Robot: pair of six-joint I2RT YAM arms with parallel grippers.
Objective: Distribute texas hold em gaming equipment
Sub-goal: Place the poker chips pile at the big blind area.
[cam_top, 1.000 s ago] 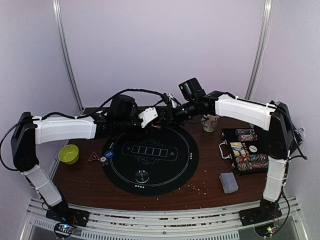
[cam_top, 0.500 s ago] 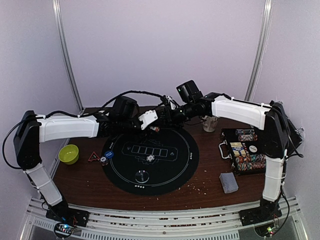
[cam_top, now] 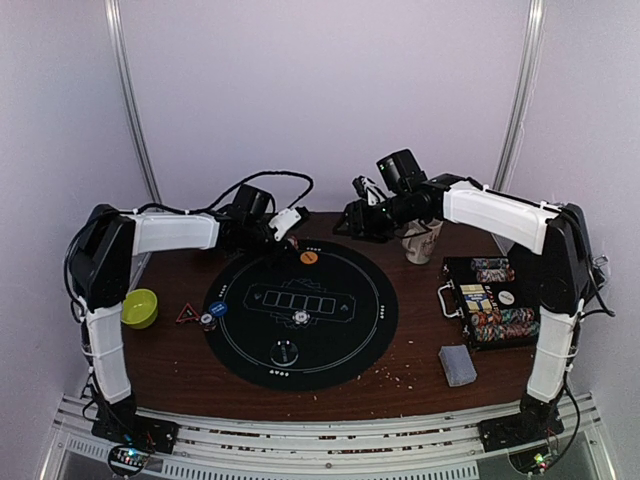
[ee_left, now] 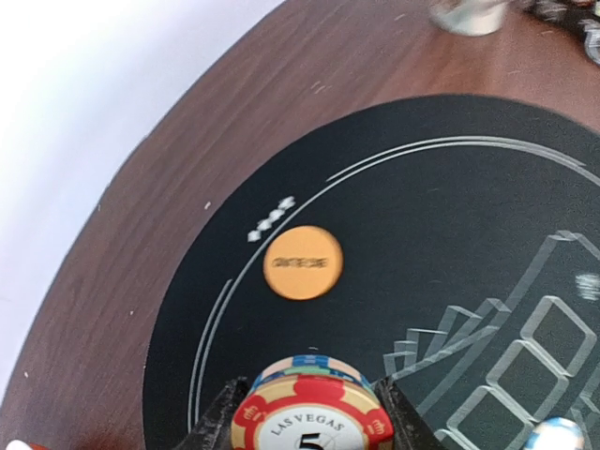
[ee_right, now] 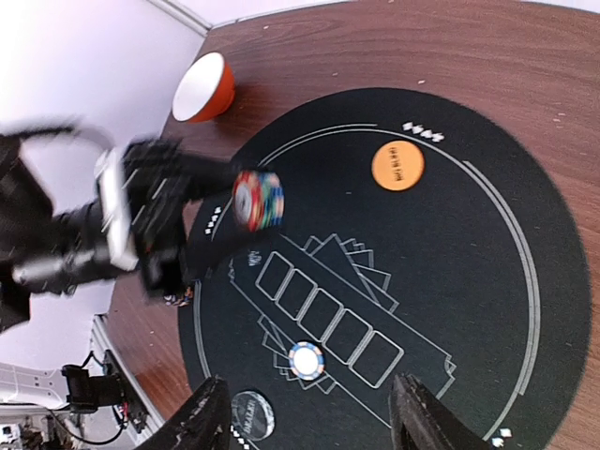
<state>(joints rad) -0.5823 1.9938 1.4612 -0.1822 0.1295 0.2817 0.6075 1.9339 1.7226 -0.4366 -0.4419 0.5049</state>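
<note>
My left gripper (cam_top: 281, 229) is shut on a small stack of striped poker chips (ee_left: 312, 412), red-and-cream "Las Vegas 5" chip on top, held above the round black mat (cam_top: 370, 330) near its far left rim. The stack also shows in the right wrist view (ee_right: 258, 200). An orange disc (ee_left: 303, 262) lies flat on the mat just ahead of it, also in the top view (cam_top: 309, 257). My right gripper (ee_right: 309, 427) is open and empty, high above the mat's far right side (cam_top: 352, 222). A blue-and-white chip (ee_right: 307, 360) lies mid-mat. A clear disc (cam_top: 285, 352) lies near the front.
A blue disc (cam_top: 217, 309), another chip (cam_top: 207, 321), a red triangle (cam_top: 186, 313) and a bowl (cam_top: 138, 307) sit at the left. An open chip case (cam_top: 490, 300) and a grey-blue card deck (cam_top: 457, 365) sit at the right. A cup (cam_top: 421, 243) stands at the back.
Both grippers have drawn apart from the far middle: left back to the left with the chip stack, right up and to the right. The orange disc is uncovered. A chip appeared mid-mat.
</note>
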